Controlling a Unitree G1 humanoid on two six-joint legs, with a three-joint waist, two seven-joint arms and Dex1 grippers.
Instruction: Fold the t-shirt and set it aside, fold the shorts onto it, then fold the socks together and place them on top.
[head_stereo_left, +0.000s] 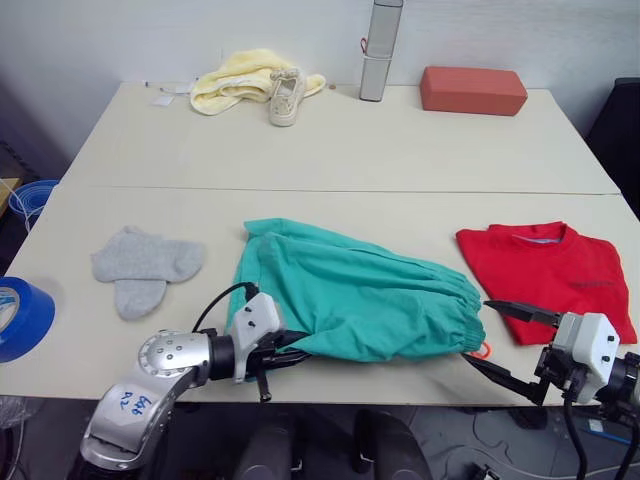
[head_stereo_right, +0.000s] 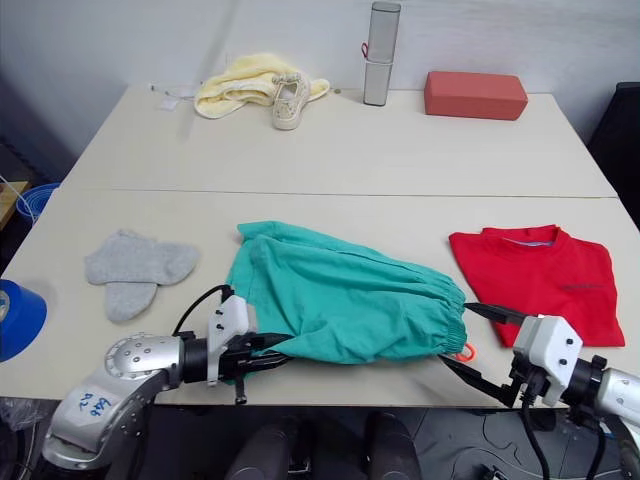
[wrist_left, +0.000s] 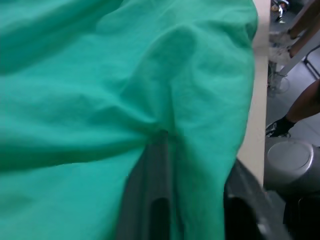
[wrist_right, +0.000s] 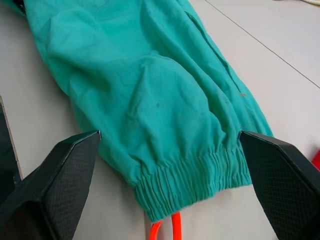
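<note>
Teal shorts (head_stereo_left: 355, 292) lie at table centre with the folded red t-shirt (head_stereo_left: 548, 276) at their 3 o'clock: your left gripper (head_stereo_left: 272, 358) pinches the leg hem, your right gripper (head_stereo_left: 510, 345) gapes before the waistband, so clamp the elastic squarely, clear of the drawstring (head_stereo_left: 481, 350).

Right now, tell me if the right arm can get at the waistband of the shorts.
Probably yes: the right gripper is open, its jaws standing either side of the shorts' gathered waistband, with bare table between and nothing in the way.
</note>
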